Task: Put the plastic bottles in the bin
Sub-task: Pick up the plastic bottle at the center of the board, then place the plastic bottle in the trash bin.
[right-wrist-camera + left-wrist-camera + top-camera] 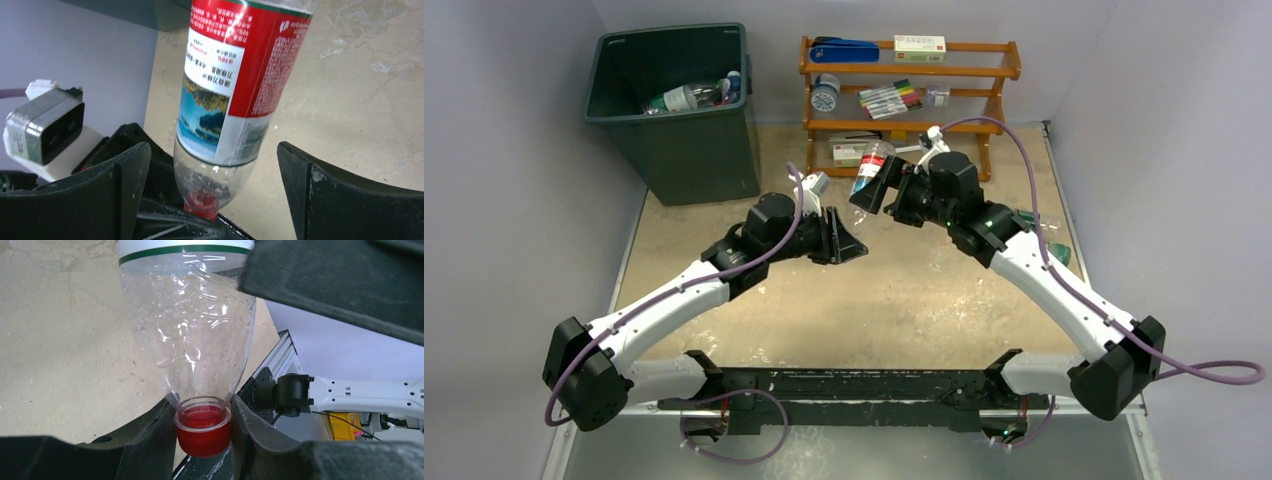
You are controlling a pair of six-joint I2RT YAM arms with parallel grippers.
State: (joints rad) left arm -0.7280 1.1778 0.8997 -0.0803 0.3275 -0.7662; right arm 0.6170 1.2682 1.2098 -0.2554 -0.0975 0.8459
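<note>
I see my left gripper clamped on a bottle at its cap (red) above the table's middle; my right gripper has its jaws apart around it.

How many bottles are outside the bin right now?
2 at least: a red-capped bottle pinched in the left hand, and a green-labelled bottle lying beside the right arm, where more may hide.
</note>
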